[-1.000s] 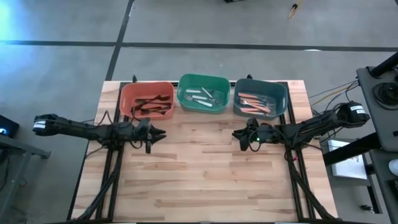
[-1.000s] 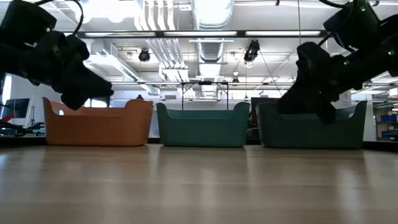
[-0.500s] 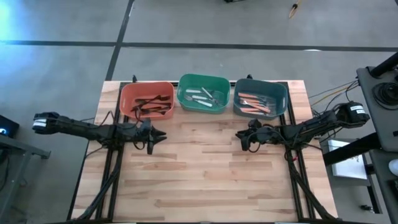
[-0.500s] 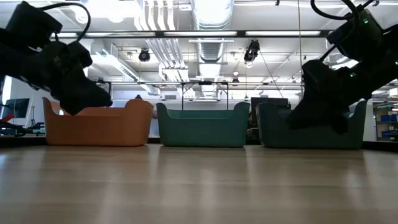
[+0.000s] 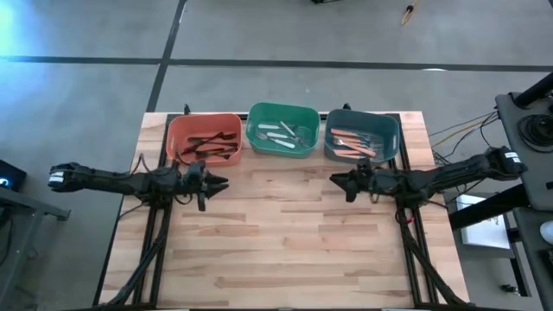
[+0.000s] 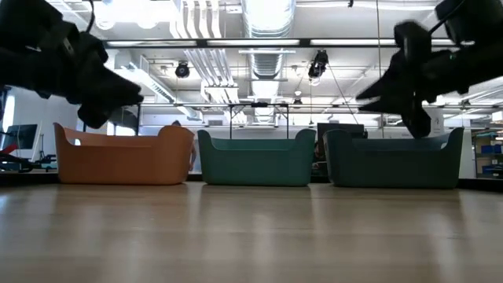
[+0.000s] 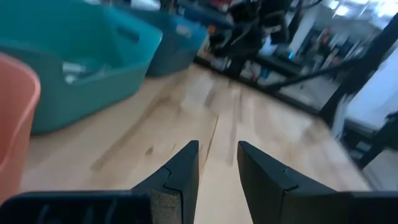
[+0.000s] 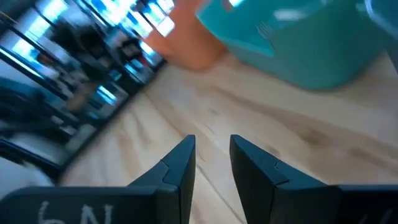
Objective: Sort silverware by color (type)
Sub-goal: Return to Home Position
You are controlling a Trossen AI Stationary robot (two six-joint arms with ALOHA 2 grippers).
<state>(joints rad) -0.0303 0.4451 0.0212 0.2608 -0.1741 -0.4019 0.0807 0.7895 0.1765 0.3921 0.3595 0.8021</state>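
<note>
Silverware (image 5: pixel 278 135) lies in three bins: orange bin (image 5: pixel 170 138), green bin (image 5: pixel 282 107), teal bin (image 5: pixel 361 112).

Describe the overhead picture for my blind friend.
Three bins hold sorted forks: black forks in the orange bin, white forks in the green bin, orange forks in the teal bin. Left gripper and right gripper hover empty nearby.

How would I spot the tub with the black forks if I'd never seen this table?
Look at the wooden table, where three tubs line the far edge. It is the one at the left arm's end, the only orange tub, holding dark-handled forks.
</note>
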